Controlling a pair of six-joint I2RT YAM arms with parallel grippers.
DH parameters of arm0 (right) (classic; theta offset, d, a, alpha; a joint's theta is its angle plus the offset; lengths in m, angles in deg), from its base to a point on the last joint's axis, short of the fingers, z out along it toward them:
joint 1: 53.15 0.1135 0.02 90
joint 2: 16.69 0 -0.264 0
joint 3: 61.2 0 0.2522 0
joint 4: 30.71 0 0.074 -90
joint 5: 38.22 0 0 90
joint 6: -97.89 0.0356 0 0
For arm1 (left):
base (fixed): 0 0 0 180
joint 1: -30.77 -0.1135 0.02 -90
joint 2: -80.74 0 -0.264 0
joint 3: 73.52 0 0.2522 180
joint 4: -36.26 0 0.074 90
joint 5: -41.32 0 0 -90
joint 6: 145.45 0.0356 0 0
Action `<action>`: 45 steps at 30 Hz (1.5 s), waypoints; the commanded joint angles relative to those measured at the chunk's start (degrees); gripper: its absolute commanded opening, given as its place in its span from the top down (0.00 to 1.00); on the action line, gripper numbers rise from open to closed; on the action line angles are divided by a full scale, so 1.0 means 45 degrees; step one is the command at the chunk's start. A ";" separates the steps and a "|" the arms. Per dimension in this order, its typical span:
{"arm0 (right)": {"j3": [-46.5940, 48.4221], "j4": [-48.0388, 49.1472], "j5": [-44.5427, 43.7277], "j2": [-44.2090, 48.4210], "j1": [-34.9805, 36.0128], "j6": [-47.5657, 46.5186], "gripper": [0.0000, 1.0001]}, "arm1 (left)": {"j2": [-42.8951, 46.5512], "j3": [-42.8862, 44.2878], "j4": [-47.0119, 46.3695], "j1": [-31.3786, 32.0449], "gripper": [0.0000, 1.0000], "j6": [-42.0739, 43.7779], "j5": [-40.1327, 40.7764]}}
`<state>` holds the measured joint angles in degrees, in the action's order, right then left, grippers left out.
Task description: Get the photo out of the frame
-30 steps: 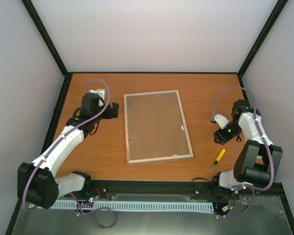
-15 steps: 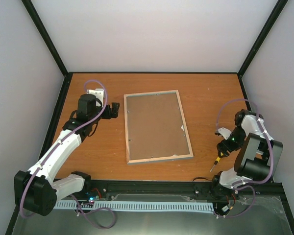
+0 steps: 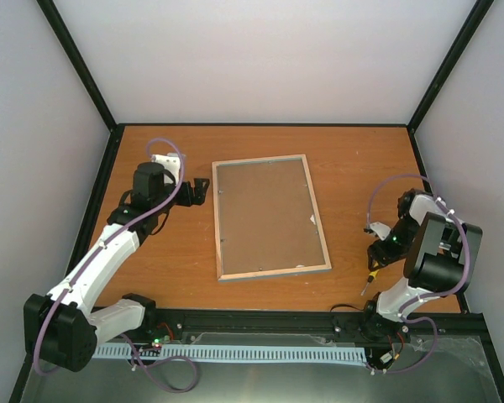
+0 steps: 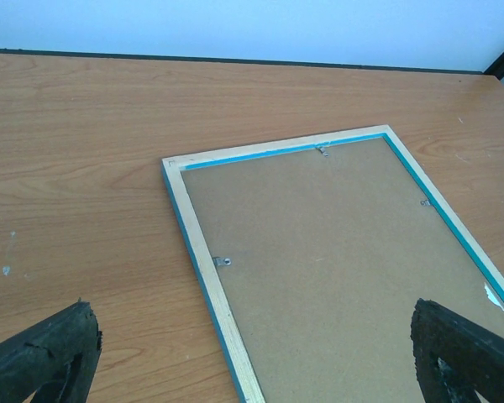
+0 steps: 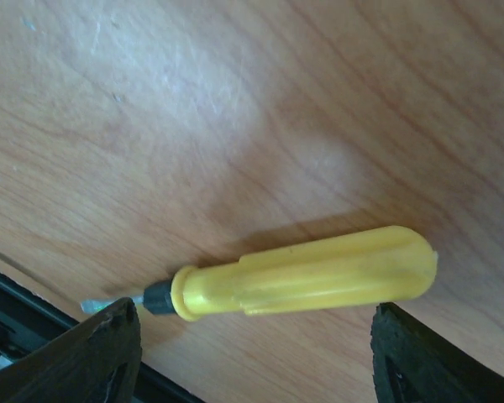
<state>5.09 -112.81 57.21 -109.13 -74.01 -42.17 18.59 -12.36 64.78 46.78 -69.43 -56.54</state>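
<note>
Top external view shows the frame [image 3: 270,217] lying face down at the middle of the table [image 3: 168,260], with its brown backing board [image 4: 336,260] uppermost. The photo is not visible and is judged to sit beneath that board. The left wrist view shows small metal turn clips [image 4: 223,262] along the inner edge of the pale wood border, and these retain the board. The left gripper [image 3: 203,189] hovers near the far left corner of the frame, its fingers [image 4: 42,361] spread fully apart and holding nothing. The right gripper [image 5: 256,323] hangs low over the yellow-handled screwdriver [image 5: 311,273], which lies on the table well apart from the frame, near the front rail. The right fingers [image 5: 101,353] stand apart, one near the blade end and the other over the handle short of its butt end, and do not touch it. The step in hand is judged to be picking up the screwdriver so that the clips can be turned aside. The handle lies almost along the closing line of the fingers, so closing now would not clasp its sides. Rotate the wrist until the fingers straddle the handle across its width, then lower them to table level. Grip at mid-handle and leave the blade end free and pointing clear. Close firmly, since the smooth round plastic may roll or slip, then lift straight up. Keep the left gripper ready to steady the frame border.
</note>
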 commanded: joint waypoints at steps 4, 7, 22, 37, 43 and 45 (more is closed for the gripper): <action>0.0025 0.0895 0.0797 -0.0619 0.0859 0.0930 0.30 | -0.0098 0.0240 -0.0229 -0.0056 0.00 -0.0094 -0.0465; 0.0015 0.1165 0.0854 -0.0803 0.1432 0.1263 0.35 | -0.0057 0.0217 -0.0252 -0.0055 0.00 -0.0106 -0.0442; -0.0767 0.2361 -0.0882 -0.0092 0.3516 0.2210 0.51 | -0.0056 0.0178 -0.0231 -0.0045 0.00 -0.0041 -0.0229; -0.0694 0.3162 -0.0902 0.0355 0.3620 0.3332 0.78 | -0.0254 0.0118 0.0051 -0.0052 0.00 0.0158 -0.0596; 0.1424 0.2884 0.0926 0.1605 0.3641 0.4084 0.97 | -0.0290 -0.0016 -0.0134 -0.0054 0.00 0.0330 -0.0456; 0.2181 0.3003 0.1833 0.2229 0.3640 0.4549 0.97 | -0.0269 -0.0029 -0.0207 -0.0047 0.00 0.0456 -0.0211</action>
<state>8.13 -100.96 56.99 -105.20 -57.94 -25.80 17.32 -12.65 64.89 46.78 -69.34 -58.33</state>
